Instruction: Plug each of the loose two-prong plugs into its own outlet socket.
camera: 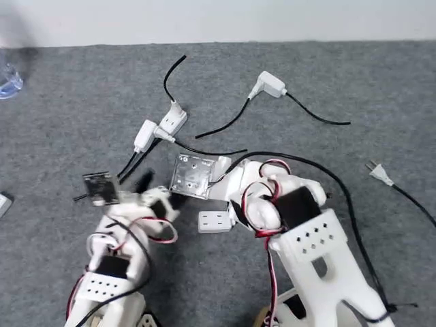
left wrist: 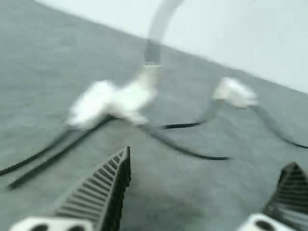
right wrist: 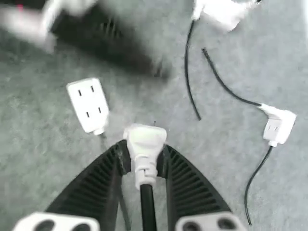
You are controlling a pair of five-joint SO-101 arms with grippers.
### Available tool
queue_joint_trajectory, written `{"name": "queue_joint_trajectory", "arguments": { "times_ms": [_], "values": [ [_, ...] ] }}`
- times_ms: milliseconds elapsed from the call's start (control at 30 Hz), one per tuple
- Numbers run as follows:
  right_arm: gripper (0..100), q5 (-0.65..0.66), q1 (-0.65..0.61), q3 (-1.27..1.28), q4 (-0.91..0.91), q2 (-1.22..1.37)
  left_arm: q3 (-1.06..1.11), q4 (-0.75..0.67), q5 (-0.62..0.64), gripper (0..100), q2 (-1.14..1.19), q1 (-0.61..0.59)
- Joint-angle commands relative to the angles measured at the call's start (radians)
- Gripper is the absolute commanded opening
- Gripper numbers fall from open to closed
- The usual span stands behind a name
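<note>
My right gripper [right wrist: 144,150] is shut on a white two-prong plug [right wrist: 144,137], its black cable trailing back between the fingers. Just beyond it a white outlet block [right wrist: 88,105] lies flat on the grey carpet, also seen as the outlet block [camera: 214,221] beside the right arm. My left gripper [left wrist: 208,161] stands open and holds nothing, facing two white outlet adaptors [left wrist: 110,98] lying close together. These adaptors [camera: 160,128] lie ahead of the left arm. A third adaptor [camera: 271,85] lies farther back. Another loose plug [camera: 378,172] rests at the right.
Black cables [camera: 225,126] curl across the carpet between the adaptors. A thick black cable [camera: 351,211] runs along the right arm. The right arm's metal wrist plate [camera: 194,176] hangs close to the left arm's fingers. A clear bottle [camera: 8,78] stands at the far left edge.
</note>
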Motion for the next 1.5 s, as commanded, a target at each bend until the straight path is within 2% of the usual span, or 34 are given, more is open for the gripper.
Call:
{"name": "queue_joint_trajectory", "arguments": {
  "times_ms": [0,133,267,467,867,1267,1467],
  "values": [
    [0.8,0.02,-0.045,-0.106,0.054,0.058,-0.012,0.028,0.008,44,-0.011,-0.144],
    [0.8,0.026,-0.099,-0.198,0.104,0.16,-0.012,0.104,0.003,44,-0.011,-0.255],
    [0.9,0.106,-0.133,-0.227,0.131,0.286,-0.012,0.158,-0.02,44,-0.011,-0.307],
    [0.9,0.123,-0.147,-0.224,0.079,0.467,-0.012,0.213,-0.097,44,-0.011,-0.293],
    [0.9,0.19,-0.137,-0.229,-0.105,0.713,-0.012,0.215,-0.097,44,-0.009,-0.288],
    [0.9,0.209,-0.14,-0.23,-0.076,0.739,-0.012,0.215,-0.097,44,-0.009,-0.287],
    [0.9,0.209,-0.12,-0.245,-0.058,0.662,-0.012,0.215,-0.097,44,-0.009,-0.287]
  ]
}}
